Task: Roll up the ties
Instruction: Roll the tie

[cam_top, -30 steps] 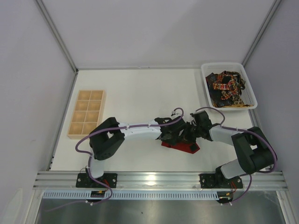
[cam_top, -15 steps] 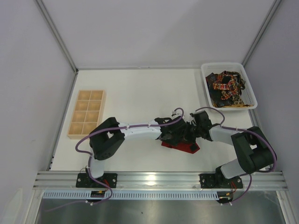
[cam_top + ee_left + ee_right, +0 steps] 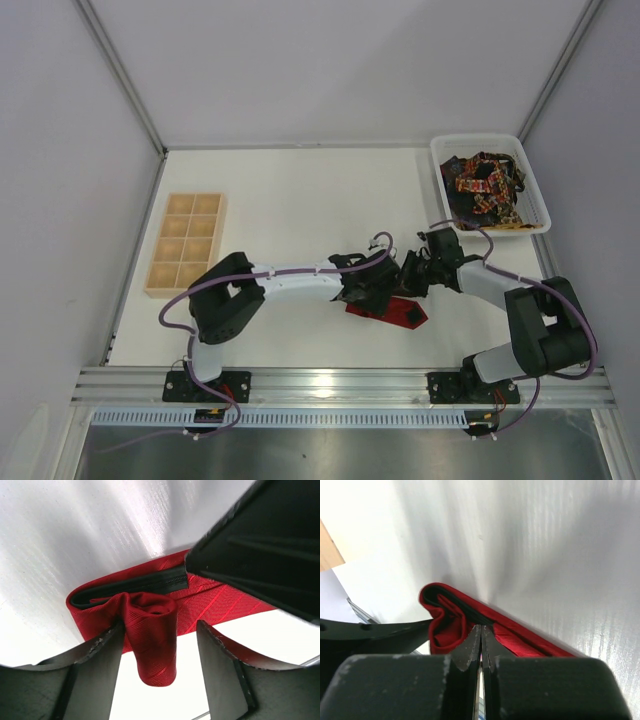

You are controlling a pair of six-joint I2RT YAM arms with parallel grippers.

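Table: your work surface [image 3: 300,190] is plain matte white (the wrist views show faint brushed streaks and soft shadows on it).
Room: pale grey walls [image 3: 330,70] close in the back and both sides, with thin metal strips running up the corners.
Near edge: an aluminium rail [image 3: 340,380] carries both arm bases.
Red tie [image 3: 392,310]: it lies on the table near the front, right of centre, just under the spot where your two arms meet. One end is wound into a loose roll; the rest lies flat, with its dark lining showing along the fold.
Left gripper [image 3: 160,630]: the fingers are spread either side of the roll. The left finger [image 3: 95,665] touches the fabric, and the other stands clear of it.
Right gripper [image 3: 481,635]: the fingers are pressed together, tips down at the flat part of the tie beside the roll. You cannot tell whether any cloth is caught between them.
Patterned ties [image 3: 485,185]: they are heaped in a white basket [image 3: 478,139] at the far right corner.
Wooden tray [image 3: 186,243]: it sits at the left edge and is divided into two columns of compartments.
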